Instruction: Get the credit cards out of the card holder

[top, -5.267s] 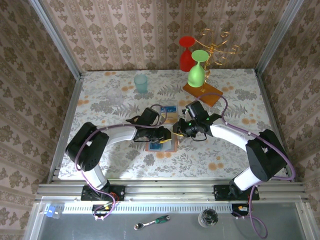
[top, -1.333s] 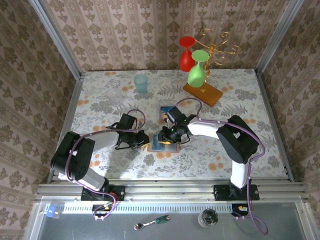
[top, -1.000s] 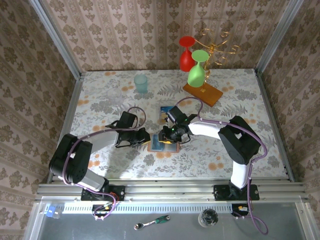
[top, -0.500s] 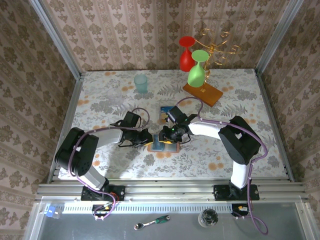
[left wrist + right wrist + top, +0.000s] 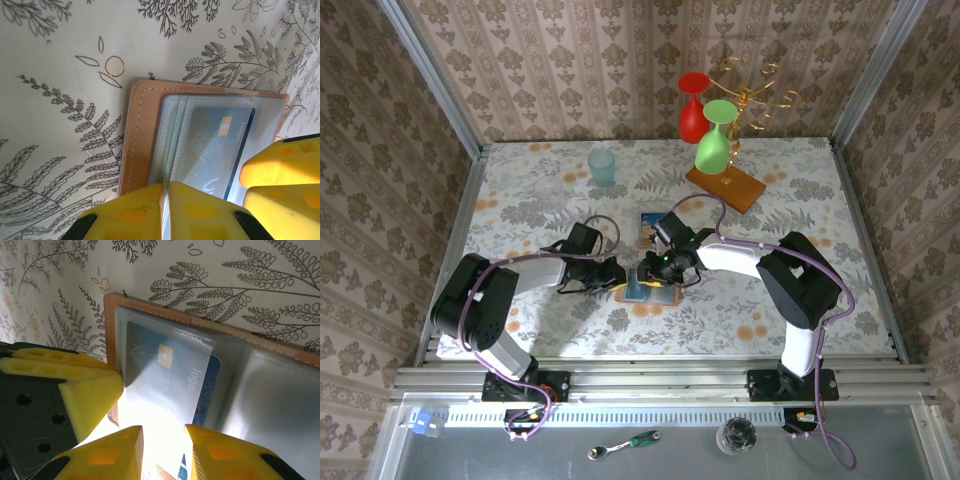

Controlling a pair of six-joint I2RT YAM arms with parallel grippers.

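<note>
Just toward 6 o'clock from the middle of the fern-printed tablecloth [image 5: 520,210], the card holder [image 5: 645,291] lies open and flat. It is tan leather with a pale stitched border and rounded corners [image 5: 132,145], and clear, glossy plastic sleeves are stacked inside it.

A blue credit card [image 5: 215,145] sits in the top sleeve. It has a gold chip and the word "logo" printed on it, and its edge pokes slightly out of the sleeve mouth [image 5: 202,390].

The left gripper [image 5: 620,277] comes in from the holder's 9 o'clock. Seen from its own wrist, its blocky yellow fingers [image 5: 166,187] are pressed nearly together, and the sleeve's edge runs into the thin slit between them, pinning the holder.

The right gripper [image 5: 652,274] reaches in from 1 o'clock. Its yellow fingertips [image 5: 162,432] stand slightly parted over the glare-washed sleeve and card, with nothing visibly clamped. The left wrist view shows those fingers [image 5: 272,162] resting at the card's outer end.

A second blue-teal card [image 5: 653,226] lies loose on the cloth at the holder's 12 o'clock, just beside the right arm. Far off at 1 o'clock stands a wooden rack base [image 5: 725,187], with a green goblet [image 5: 716,145] and a red one [image 5: 693,105] beside it.
</note>
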